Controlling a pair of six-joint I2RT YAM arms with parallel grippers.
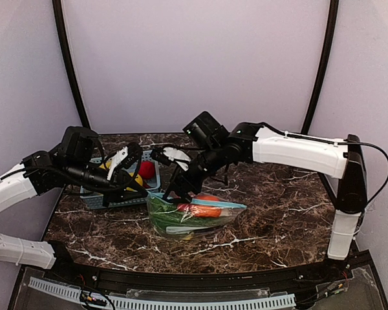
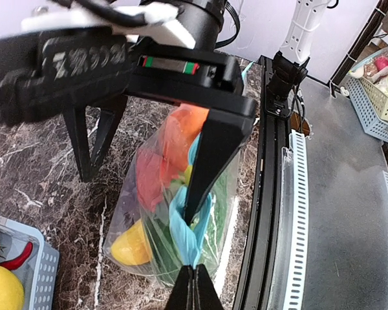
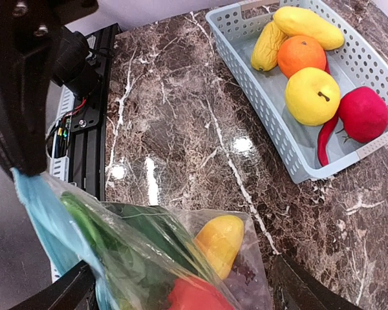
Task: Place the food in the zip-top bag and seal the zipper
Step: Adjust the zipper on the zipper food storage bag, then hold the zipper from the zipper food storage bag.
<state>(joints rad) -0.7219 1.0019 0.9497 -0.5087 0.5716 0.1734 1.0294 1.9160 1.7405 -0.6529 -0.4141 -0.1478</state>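
Note:
The clear zip-top bag (image 1: 200, 223) lies at the table's middle with food inside: a yellow piece (image 2: 130, 245), a red piece (image 2: 152, 174), an orange piece (image 2: 184, 126) and green leaves (image 3: 136, 245). My left gripper (image 2: 195, 284) is shut on the end of the teal-blue zipper (image 2: 181, 226), holding that corner up. My right gripper (image 3: 181, 290) stands open over the bag's mouth. One of its fingers (image 2: 213, 155) reaches between the two zipper strips; the other stands outside the bag, on the basket side.
A teal lattice basket (image 3: 271, 97) sits at the left behind the bag, holding yellow, orange and red toy food. The black front rail (image 2: 265, 194) runs close beside the bag. More baskets (image 2: 375, 97) stand off the table.

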